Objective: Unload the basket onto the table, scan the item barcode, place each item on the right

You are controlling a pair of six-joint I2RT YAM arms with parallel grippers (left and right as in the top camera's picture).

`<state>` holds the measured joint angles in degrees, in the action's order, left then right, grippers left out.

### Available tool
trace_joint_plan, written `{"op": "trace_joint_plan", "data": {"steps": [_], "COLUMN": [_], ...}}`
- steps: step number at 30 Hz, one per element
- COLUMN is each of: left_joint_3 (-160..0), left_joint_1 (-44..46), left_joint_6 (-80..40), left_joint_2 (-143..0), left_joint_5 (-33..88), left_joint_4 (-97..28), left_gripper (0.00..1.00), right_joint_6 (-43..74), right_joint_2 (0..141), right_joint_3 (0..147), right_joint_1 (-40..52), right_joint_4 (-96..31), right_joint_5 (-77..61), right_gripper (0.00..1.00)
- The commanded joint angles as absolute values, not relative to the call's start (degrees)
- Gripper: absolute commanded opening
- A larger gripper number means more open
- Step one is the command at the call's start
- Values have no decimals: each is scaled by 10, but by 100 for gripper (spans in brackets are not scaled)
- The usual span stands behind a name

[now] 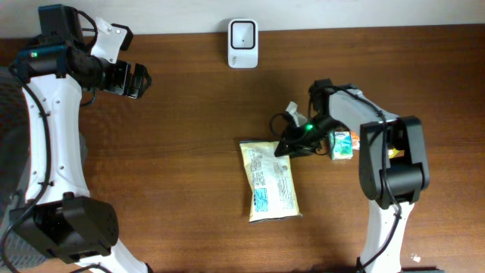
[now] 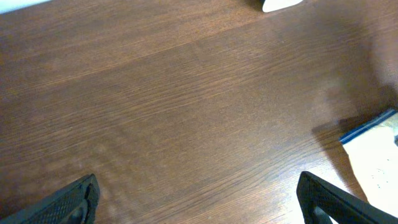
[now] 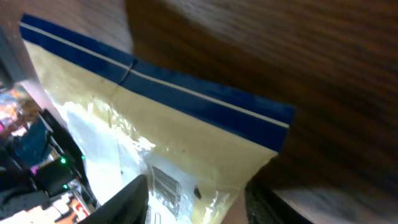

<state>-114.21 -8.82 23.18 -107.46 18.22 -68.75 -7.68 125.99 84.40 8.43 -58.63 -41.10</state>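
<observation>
Lying flat: pouch [image 1: 270, 180] | table [image 1: 174, 152]: dark wood | scanner [image 1: 242, 33] at far edge

This looks like a robotics lab bench staged as a shop checkout: a left arm [image 1: 45, 136] and a right arm [image 1: 390, 167] flank a wood-grain table [image 1: 189, 152] against a pale wall [image 1: 341, 11]. A white barcode scanner [image 1: 242, 33] sits at 12 o'clock, with a packaged snack bag [image 1: 270, 182] at 5 o'clock.

The white pouch [image 1: 270, 180] bears print and a barcode [image 3: 165, 186], nothing legible.
</observation>
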Motion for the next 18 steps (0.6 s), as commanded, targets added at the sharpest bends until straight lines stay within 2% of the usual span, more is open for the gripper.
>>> {"op": "trace_joint_plan", "data": {"steps": [1,2,5,9,10,11,12,14,16,17,18], "left_joint_3": [-1147,-1147,-1147,-1147,-1147,-1147,-1147,-1147,-1147,-1147,-1147], "left_joint_1": [-89,-89,-89,-89,-89,-89,-89,-89,-89,-89,-89], "left_joint_6": [241,241,241,241,241,241,241,241,241,241,241], "left_joint_2": [-1070,-1070,-1070,-1070,-1070,-1070,-1070,-1070,-1070,-1070,-1070], "left_joint_5": [187,187,187,187,187,187,187,187,187,187,187], "left_joint_4": [-687,-687,-687,-687,-687,-687,-687,-687,-687,-687,-687], "left_gripper": [99,99,99,99,99,99,99,99,99,99,99], "right_joint_6": [-54,-55,-55,-96,-107,-106,-91,-48,-47,-37,-38], "right_joint_2": [1261,1261,1261,1261,1263,1263,1263,1262,1262,1263,1264], "right_joint_3": [837,855,964,1061,1061,1061,1062,1116,1146,1145,1145], "right_joint_1": [103,102,116,235,274,305,320,318,322,331,342], "right_joint_4": [-553,-551,-554,-535,-528,-521,-514,-566,-623,-667,-696], "right_joint_5": [-415,-416,-386,-245,-206,-173,-171,-229,-291,-315,-315], "right_gripper": [14,5,4,4,42,72,84,85,78,63,35]}}
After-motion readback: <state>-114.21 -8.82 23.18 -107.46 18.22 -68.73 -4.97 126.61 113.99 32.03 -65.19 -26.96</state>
